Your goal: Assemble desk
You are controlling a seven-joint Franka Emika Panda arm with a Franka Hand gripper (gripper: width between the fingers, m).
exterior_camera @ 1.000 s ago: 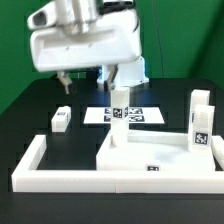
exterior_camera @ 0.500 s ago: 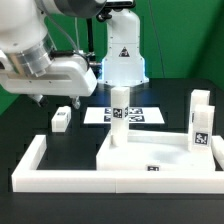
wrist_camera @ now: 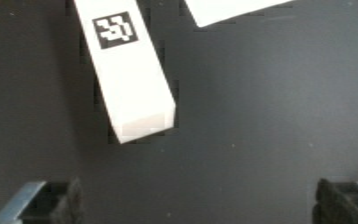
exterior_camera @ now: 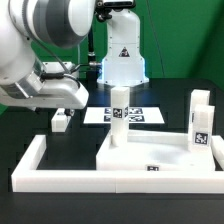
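Looking down through the wrist camera, you see the end effector [wrist_camera: 190, 203] with its two dark fingertips [wrist_camera: 34, 203] spread wide and nothing between them, so it is open and empty above the black worktop [wrist_camera: 265, 110]. The loose leg [wrist_camera: 131, 72] lies flat ahead of the fingertips, clear of the gap between them and not touching either one. Its long axis runs away from the end effector at a slight slant, so it points roughly across the line joining the two fingertips, which suits a pinch across its narrow width. Its tagged end is the far end; the plain end is nearest to you.

In the exterior view the same leg [exterior_camera: 62, 119] sits just below the end effector [exterior_camera: 62, 106], which hangs close over it, on the side away from the marker board [exterior_camera: 138, 115]. The tabletop [exterior_camera: 160, 153] rests inside the border rail [exterior_camera: 30, 160], with one leg [exterior_camera: 119, 112] upright at its corner and two more legs standing on the far side from the end effector.

Your coming move, as I judge it, turns on shifting forward along the leg's length until it lies between the fingertips, then descending.
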